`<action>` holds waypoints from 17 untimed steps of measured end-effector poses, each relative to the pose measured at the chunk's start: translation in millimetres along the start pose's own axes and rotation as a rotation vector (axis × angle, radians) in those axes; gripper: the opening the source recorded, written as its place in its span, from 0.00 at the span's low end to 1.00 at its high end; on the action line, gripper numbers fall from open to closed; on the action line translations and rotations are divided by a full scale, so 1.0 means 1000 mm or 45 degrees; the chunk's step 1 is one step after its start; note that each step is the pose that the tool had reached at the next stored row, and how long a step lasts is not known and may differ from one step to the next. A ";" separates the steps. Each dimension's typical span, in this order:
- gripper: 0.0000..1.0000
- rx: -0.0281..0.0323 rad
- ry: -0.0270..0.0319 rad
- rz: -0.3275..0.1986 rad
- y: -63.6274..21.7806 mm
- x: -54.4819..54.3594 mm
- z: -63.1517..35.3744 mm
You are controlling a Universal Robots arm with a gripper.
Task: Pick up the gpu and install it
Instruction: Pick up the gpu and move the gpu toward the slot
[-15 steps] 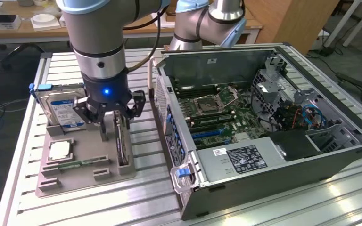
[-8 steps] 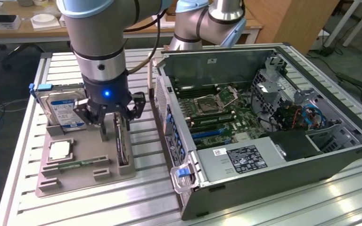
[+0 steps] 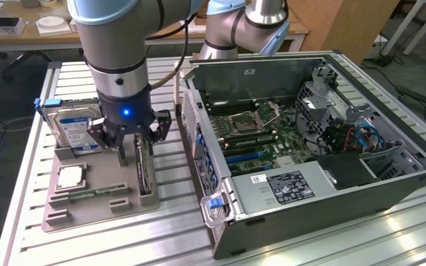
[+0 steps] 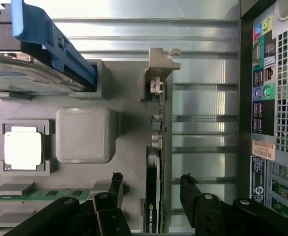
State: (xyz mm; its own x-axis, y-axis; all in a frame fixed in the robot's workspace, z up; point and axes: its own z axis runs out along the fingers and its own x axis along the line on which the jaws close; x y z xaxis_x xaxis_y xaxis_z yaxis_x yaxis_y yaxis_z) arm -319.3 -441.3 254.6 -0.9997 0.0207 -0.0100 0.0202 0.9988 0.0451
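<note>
The gpu (image 3: 145,176) is a thin dark card standing on edge in a slot of the grey holder tray (image 3: 102,208), on the side nearest the computer case. In the wrist view the gpu (image 4: 156,167) runs lengthwise, with its silvery end bracket (image 4: 159,69) at the far end. My gripper (image 3: 135,148) hangs directly over the card's rear part, open. Its black fingers (image 4: 115,186) stand one on each side of the card's edge without touching it, and the gripper (image 4: 151,189) holds nothing.
An open computer case (image 3: 390,183) lies to the exterior view's right, its motherboard (image 3: 250,130) exposed. The tray also holds a hard drive (image 3: 76,124) in a blue caddy, a CPU (image 3: 71,177) and a green memory strip (image 3: 87,194). The case's rear port panel (image 4: 262,98) lies close to the card.
</note>
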 end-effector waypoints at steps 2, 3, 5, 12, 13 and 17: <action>0.59 -0.0001 -0.0001 0.000 -0.0001 0.000 0.0014; 0.59 0.0000 0.0001 0.000 -0.0002 0.000 0.0020; 0.59 -0.0002 -0.0001 0.000 -0.0005 0.000 0.0032; 0.59 0.0000 0.0000 0.000 -0.0010 0.000 0.0060; 0.59 -0.0001 -0.0001 0.000 -0.0011 0.000 0.0066; 0.59 0.0001 0.0002 0.000 -0.0018 0.000 0.0096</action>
State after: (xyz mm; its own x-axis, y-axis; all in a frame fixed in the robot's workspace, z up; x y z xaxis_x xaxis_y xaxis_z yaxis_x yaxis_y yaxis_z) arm -319.3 -442.7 245.0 -0.9997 0.0206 -0.0099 0.0202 0.9988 0.0451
